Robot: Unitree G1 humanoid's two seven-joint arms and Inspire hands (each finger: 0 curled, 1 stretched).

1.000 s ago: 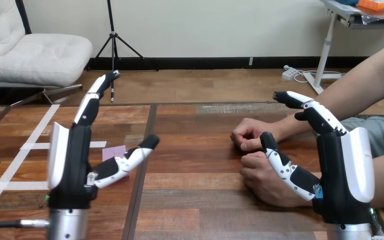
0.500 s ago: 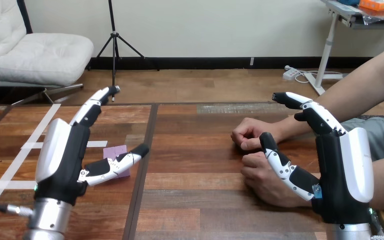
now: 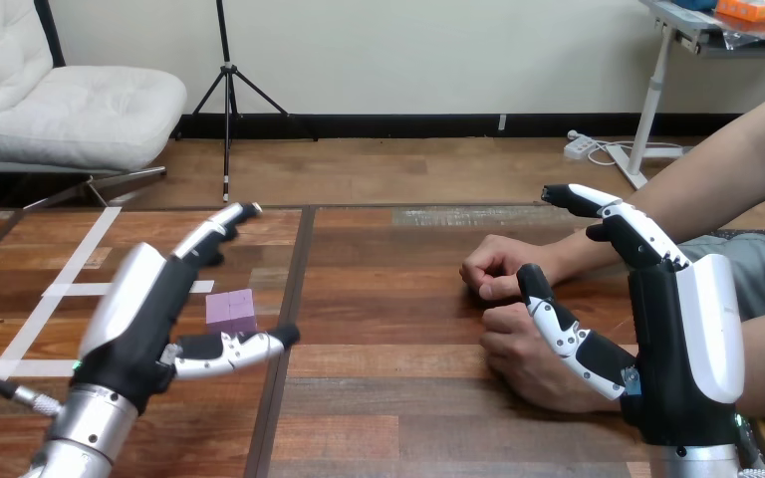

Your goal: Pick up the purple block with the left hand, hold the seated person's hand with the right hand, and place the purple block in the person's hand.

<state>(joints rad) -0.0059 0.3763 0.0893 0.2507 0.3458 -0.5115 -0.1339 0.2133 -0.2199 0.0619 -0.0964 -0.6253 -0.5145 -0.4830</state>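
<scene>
We have the small pale purple block (image 3: 231,310) flat on the wooden plank table (image 3: 388,398), in its left half, just left of the dark seam that runs between the boards. It is a low, squarish piece, with a lighter lilac top and a darker purple face turned towards us, and it lies near the strips of white tape (image 3: 60,291).

The left hand (image 3: 144,319) comes in low from the bottom left, leaning forward over the table. Its fingers reach straight ahead beyond the block, and its thumb sticks out to the right on the near side, so the block shows in the open gap between them. That hand is spread wide with nothing in its grasp, and we cannot tell whether any part of it touches the block.

Over on the right, the right hand (image 3: 672,339) stands upright on its edge. Its fingers are extended forward and its thumb is angled up and to the left, across the person's nearer hand (image 3: 523,354). It is open too, with nothing curled round that hand. The person's farther hand (image 3: 498,267) rests loosely closed on the table just behind, well apart from the block.
</scene>
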